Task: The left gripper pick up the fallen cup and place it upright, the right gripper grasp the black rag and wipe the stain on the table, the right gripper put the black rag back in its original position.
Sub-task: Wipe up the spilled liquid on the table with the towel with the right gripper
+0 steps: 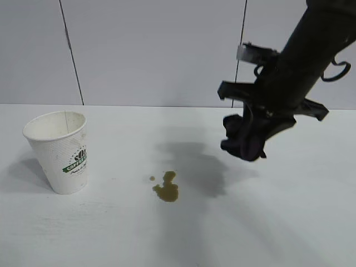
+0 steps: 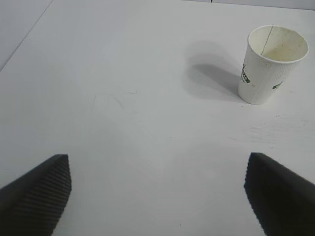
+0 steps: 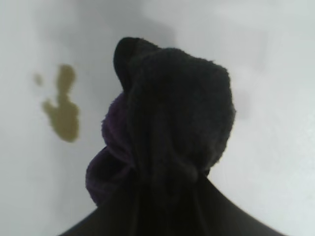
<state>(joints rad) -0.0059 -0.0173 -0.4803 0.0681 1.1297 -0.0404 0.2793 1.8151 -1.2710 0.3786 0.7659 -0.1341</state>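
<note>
Right gripper: my black two-fingered right gripper (image 1: 257, 146) hangs above the table, its fingers clamped on the black rag; it sits at the end of my thick black arm, which slants down from the upper right of the exterior view
Black rag: the small bunched black cloth with purple folds (image 1: 242, 139) dangles from my fingers, clear of the tabletop; in my right wrist view it (image 3: 165, 132) fills the middle and hides my fingertips
Stain: the brownish-olive liquid blotch (image 1: 167, 188) lies on the table with a tiny droplet just beside it; it is off to the side of the rag, not under it, with nothing between
Cup: the white dimpled paper cup with a green-and-brown logo band (image 1: 60, 151) stands upright, well apart from the stain
Left gripper: my black tapering left gripper (image 2: 157, 191) has its fingers spread wide, holding nothing; the cup (image 2: 271, 64) stands farther off
Table: wide plain white matte tabletop (image 1: 289, 222); grey panelled wall (image 1: 156, 50) behind
</note>
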